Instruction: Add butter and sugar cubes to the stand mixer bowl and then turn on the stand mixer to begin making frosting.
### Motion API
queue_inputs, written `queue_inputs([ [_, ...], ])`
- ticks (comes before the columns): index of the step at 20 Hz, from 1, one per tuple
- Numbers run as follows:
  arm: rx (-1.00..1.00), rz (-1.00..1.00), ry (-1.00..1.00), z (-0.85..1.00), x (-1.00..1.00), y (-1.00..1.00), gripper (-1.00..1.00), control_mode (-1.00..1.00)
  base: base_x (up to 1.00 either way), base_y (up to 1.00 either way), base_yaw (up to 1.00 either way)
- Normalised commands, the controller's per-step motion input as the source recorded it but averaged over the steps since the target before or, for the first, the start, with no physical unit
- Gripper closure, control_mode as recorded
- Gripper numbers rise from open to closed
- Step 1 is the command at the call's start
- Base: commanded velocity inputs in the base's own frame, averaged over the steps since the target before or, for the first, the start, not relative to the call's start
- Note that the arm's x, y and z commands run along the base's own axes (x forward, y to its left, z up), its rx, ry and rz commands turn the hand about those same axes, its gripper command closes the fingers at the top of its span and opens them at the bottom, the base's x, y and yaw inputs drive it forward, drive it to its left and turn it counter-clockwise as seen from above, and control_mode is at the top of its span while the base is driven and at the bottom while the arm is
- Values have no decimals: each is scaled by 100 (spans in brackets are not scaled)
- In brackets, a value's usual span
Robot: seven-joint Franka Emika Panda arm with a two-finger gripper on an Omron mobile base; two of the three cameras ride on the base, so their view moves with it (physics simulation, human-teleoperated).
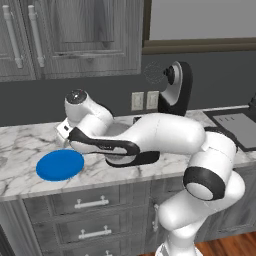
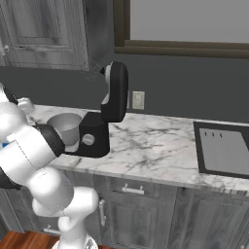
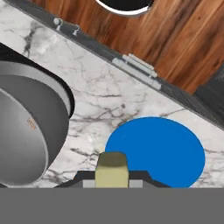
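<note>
Left base view, left to right: flat round blue plate (image 1: 60,165) lies on the white marble desk (image 1: 20,145) near its front edge, bare as far as can be seen. Just right of it the white arm crosses low over the desk; its wrist covers the claw, so the finger tips are hidden here. The arm also partly blocks the base and bowl of the black stand mixer with raised rounded head (image 1: 176,87); the tilted-up head and neck show above the arm, against the dark wall. Far right, a dark sink (image 1: 235,127) is cut off by the frame edge.

Right base view: the arm fills the left edge and cuts off part of the round grey brushed-metal bowl (image 2: 64,127), which sits on the mixer's flat base under the lifted head. Bowl inside is too shadowed to tell the contents.

Hand view: the bowl (image 3: 26,135) is at left, cut off by the frame; a small tan-orange speck on its inner wall is too small to identify. At bottom centre the claw (image 3: 112,178) is clamped on the small pale-yellow rectangular butter stick (image 3: 112,168), whose upper end shows between the dark tips, the rest hidden. The butter is above the desk, between bowl and plate (image 3: 162,148). Sugar cubes can't be made out.
</note>
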Motion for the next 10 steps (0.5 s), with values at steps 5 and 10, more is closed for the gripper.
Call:
queue_inputs([
  [5,0,-7,17,30,31,-80,100,-100,0,0,0],
  [10,-2,-1,7,0,40,-65,100,-100,0,0,0],
])
